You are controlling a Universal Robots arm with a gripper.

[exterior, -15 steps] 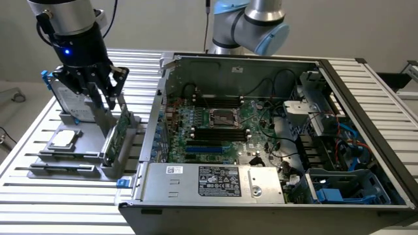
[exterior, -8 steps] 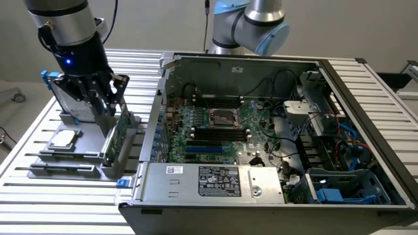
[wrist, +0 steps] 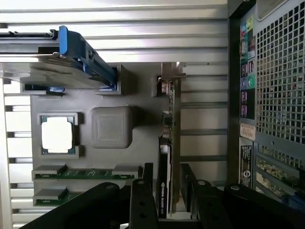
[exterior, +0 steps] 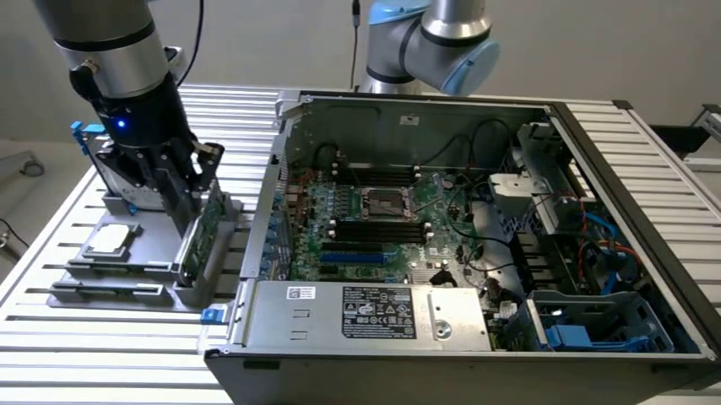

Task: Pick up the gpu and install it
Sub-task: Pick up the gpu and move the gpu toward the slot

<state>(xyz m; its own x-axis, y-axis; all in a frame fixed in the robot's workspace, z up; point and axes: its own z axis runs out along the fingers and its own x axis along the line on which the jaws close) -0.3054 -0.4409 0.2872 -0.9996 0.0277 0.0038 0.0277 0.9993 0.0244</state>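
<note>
Silver arm tube (exterior: 107, 38) with black band, pale blue joint caps (exterior: 479, 72), black gripper (exterior: 186, 215) with small blue light (exterior: 121, 126), round screws on black fingers (wrist: 143, 200)

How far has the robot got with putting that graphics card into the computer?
Barely started. Done: the gripper is down over the gpu, which stands on edge in the grey holder beside the computer case. In hand: its jaws stand open either side of the card, not closed on it. Left: gripping, lifting and seating it on the motherboard inside the case.
</note>
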